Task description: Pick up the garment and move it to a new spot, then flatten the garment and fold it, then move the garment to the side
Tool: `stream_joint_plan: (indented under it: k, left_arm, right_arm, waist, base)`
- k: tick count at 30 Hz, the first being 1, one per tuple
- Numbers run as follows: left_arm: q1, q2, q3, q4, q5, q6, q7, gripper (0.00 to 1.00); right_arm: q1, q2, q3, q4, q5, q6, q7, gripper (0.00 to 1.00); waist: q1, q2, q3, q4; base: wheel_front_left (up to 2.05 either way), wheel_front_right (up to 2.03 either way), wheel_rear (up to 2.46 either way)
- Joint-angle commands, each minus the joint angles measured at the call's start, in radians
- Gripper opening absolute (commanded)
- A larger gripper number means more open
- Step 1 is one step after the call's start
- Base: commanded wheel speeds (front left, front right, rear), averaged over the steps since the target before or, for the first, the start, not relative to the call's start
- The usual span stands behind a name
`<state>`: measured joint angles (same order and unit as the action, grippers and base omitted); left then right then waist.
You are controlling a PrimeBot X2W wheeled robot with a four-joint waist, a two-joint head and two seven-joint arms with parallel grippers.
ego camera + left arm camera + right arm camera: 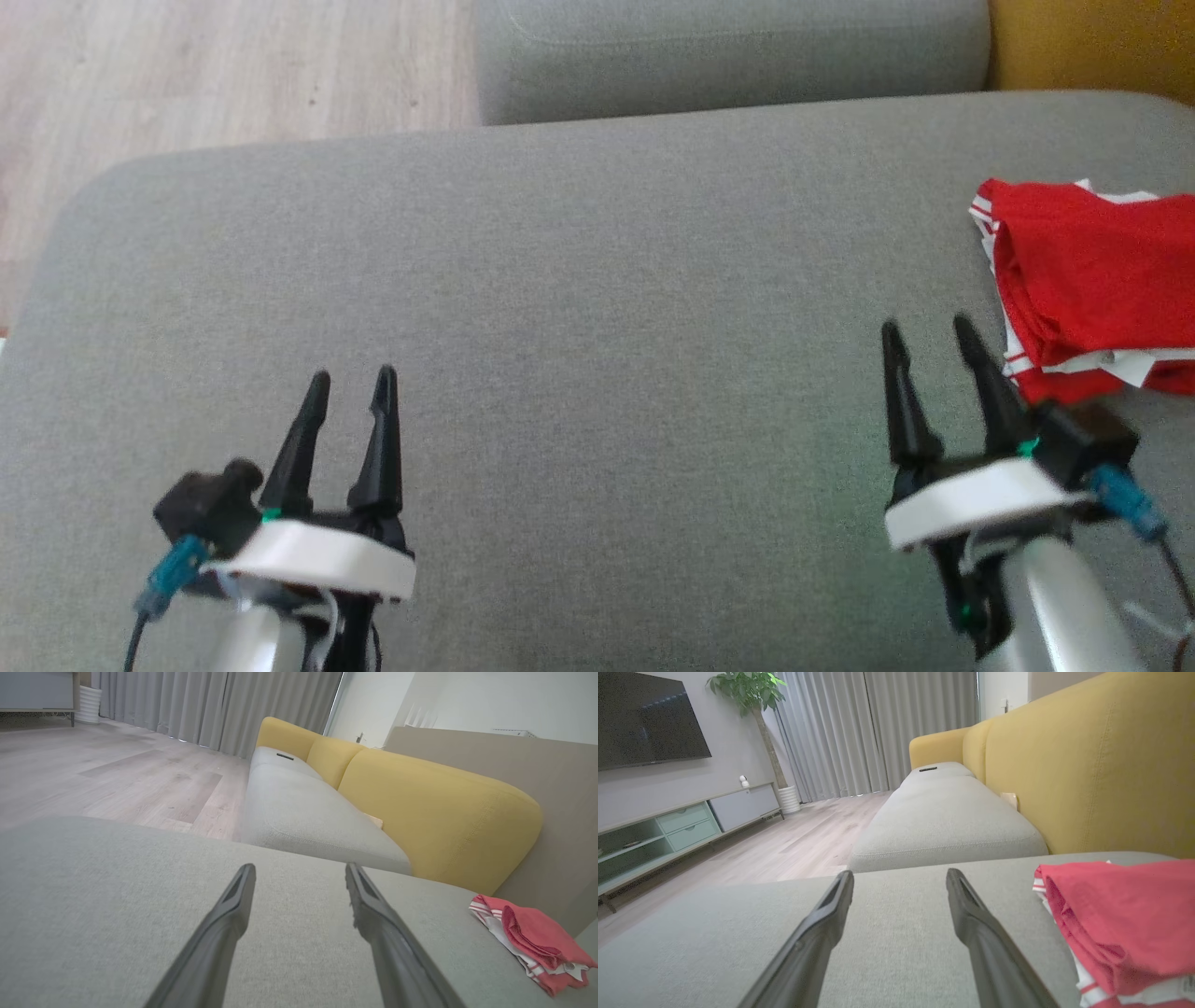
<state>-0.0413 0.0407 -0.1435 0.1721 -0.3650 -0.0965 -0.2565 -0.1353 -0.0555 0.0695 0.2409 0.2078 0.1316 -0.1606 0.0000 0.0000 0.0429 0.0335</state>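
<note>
Head view | garment (1092, 280) far right on cushion (560, 280) | open surface stretches left

The folded fabric garment (1092, 271) is red with white stripes along its edges; the broad upholstered seat cushion (560, 280) is plain grey; the padded sofa backrest (444, 812) is mustard yellow; the plank floor (187, 65) is pale wood grain; the pleated curtains (878, 728) are grey; the left tool (353, 371) and right tool (926, 322) are black with white collars and teal cable plugs.
</note>
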Motion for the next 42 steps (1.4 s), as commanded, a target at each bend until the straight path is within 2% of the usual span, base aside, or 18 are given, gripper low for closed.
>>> stream_joint_plan:
  k: [1, 9, 15, 18, 26, 42]
  left_arm:
    - [-0.015, 0.009, 0.033, -0.029, -0.004, 0.005, -0.005, 1.00]
    - [0.023, 0.009, 0.040, -0.037, -0.017, 0.018, -0.005, 1.00]
    - [0.014, 0.009, 0.048, -0.053, 0.007, 0.048, -0.005, 1.00]
    - [0.011, 0.009, 0.043, -0.060, 0.019, 0.042, -0.005, 1.00]
    - [0.016, 0.009, 0.051, -0.067, 0.011, 0.071, -0.005, 1.00]
    - [0.031, 0.009, 0.080, -0.065, -0.014, 0.083, -0.005, 1.00]
  right_arm:
    - [-0.011, 0.005, 0.034, -0.019, 0.006, -0.001, -0.028, 1.00]
    - [0.028, 0.005, 0.042, 0.019, 0.035, -0.001, -0.076, 1.00]
    - [0.014, 0.005, 0.041, 0.024, 0.023, -0.001, -0.086, 1.00]
    - [0.009, 0.005, 0.040, 0.026, 0.020, -0.001, -0.089, 1.00]
    - [0.004, 0.005, 0.044, 0.027, 0.022, -0.001, -0.092, 1.00]
    - [0.004, 0.005, 0.056, 0.029, 0.033, -0.001, -0.088, 1.00]
  waist:
    - [0.0000, 0.0000, -0.014, 0.010]
    - [0.0000, 0.0000, -0.022, 0.011]
    - [0.0000, 0.0000, -0.015, 0.001]
    - [0.0000, 0.0000, -0.013, -0.002]
    - [0.0000, 0.0000, -0.014, -0.004]
    - [0.0000, 0.0000, -0.019, -0.011]
  base:
    - [0.00, 0.00, 0.00]
    - [0.00, 0.00, 0.00]
    - [0.00, 0.00, 0.00]
    - [0.00, 0.00, 0.00]
    - [0.00, 0.00, 0.00]
    - [0.00, 0.00, 0.00]
